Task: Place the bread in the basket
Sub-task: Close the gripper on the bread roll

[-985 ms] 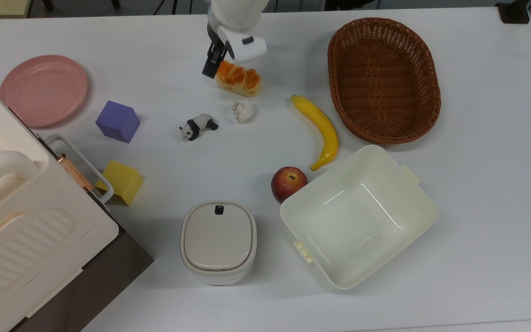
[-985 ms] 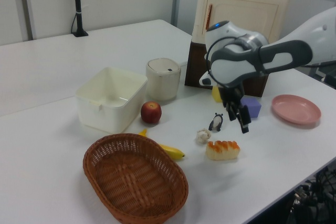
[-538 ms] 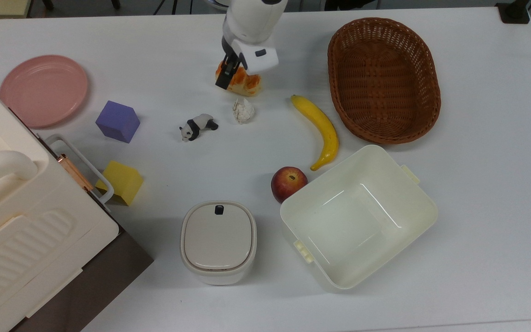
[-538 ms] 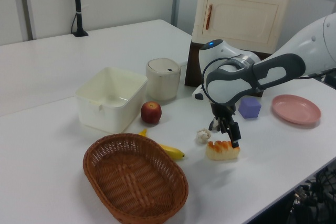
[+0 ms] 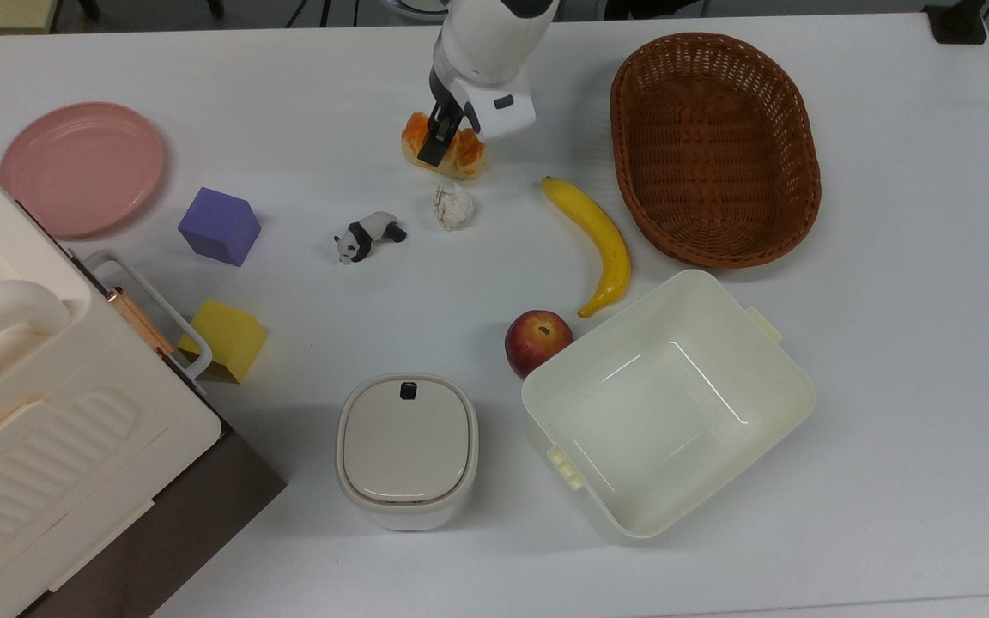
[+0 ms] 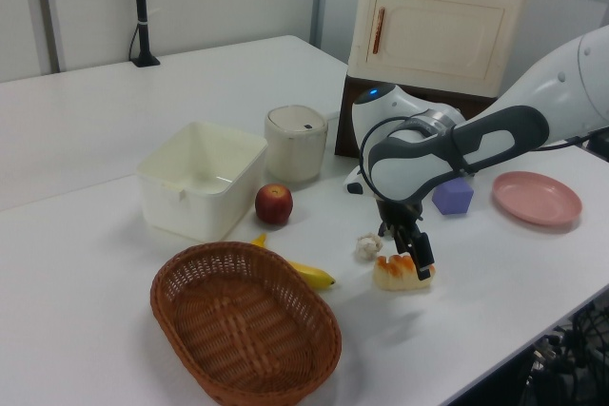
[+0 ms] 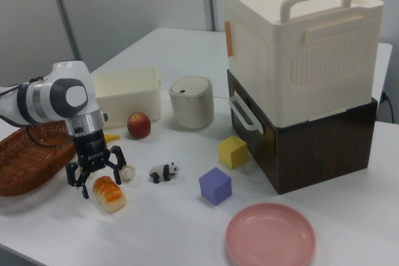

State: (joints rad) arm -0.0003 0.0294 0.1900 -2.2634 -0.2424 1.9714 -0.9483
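Sitting empty on the white table, the large oval basket of dark brown woven wicker holds nothing, and the cream plastic square tub beside the yellow banana is bare inside too. The small round cream bin has its lid on.

The small oblong bread with a glossy orange-brown top lies on the table, well apart from the basket, with the small white lumpy ball just beside it.

A second ago the gripper hung to one side of the loaf; since then it has come over and down onto it.

The white arm reaches in from the top view's upper edge, wrist pointing down at a slant. Its black fingers are spread wide and straddle the bread, one on each side, not yet closed on it.
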